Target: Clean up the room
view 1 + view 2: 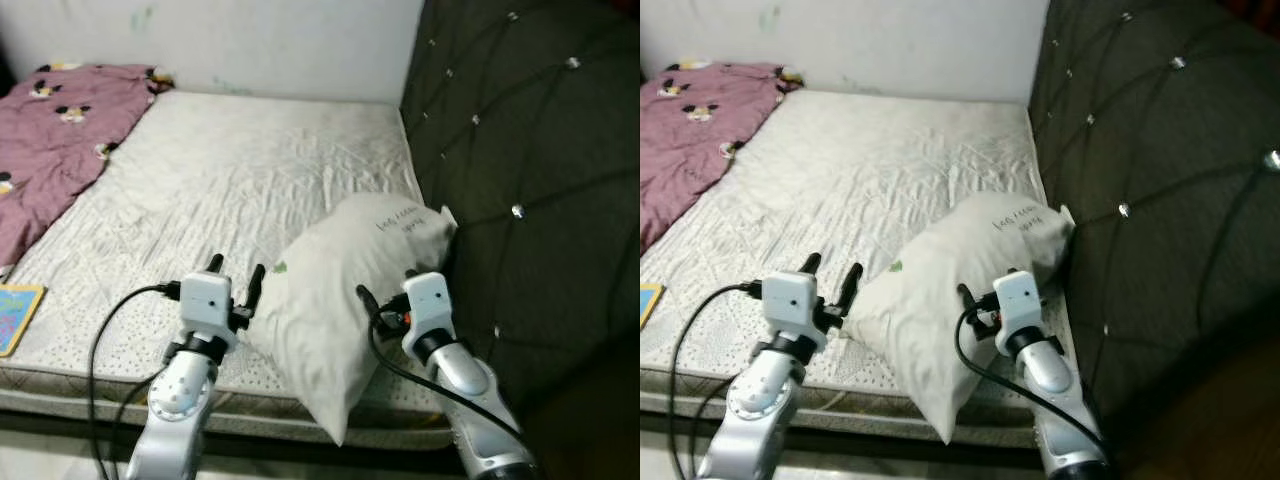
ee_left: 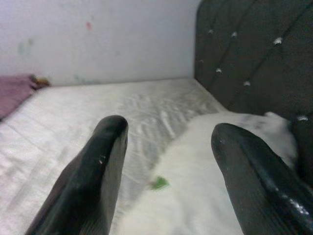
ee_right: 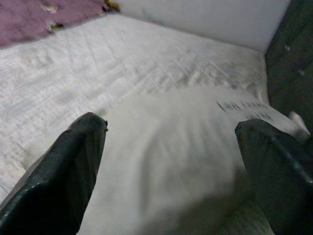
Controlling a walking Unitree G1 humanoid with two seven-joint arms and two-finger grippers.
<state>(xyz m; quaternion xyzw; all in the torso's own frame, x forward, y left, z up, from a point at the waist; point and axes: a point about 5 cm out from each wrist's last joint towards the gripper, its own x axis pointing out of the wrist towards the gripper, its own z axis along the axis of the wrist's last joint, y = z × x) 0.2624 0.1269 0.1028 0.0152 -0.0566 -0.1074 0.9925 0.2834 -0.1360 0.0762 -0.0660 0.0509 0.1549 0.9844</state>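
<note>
Close against the headboard [image 1: 530, 170], pillow [image 1: 350, 290] overhanging the mattress edge [image 1: 240, 400].

pillow [image 1: 340, 300] on mattress [image 1: 230, 180], beside headboard [image 1: 540, 150]

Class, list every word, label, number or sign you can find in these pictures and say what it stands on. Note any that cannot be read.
Dark handwriting, two short lines, on the upper corner of the white pillow: too small and blurred to read.
Print on the colourful book at the mattress edge: too small to read.
Small green mark on the pillow: no legible text.
Nothing else carries writing.
</note>
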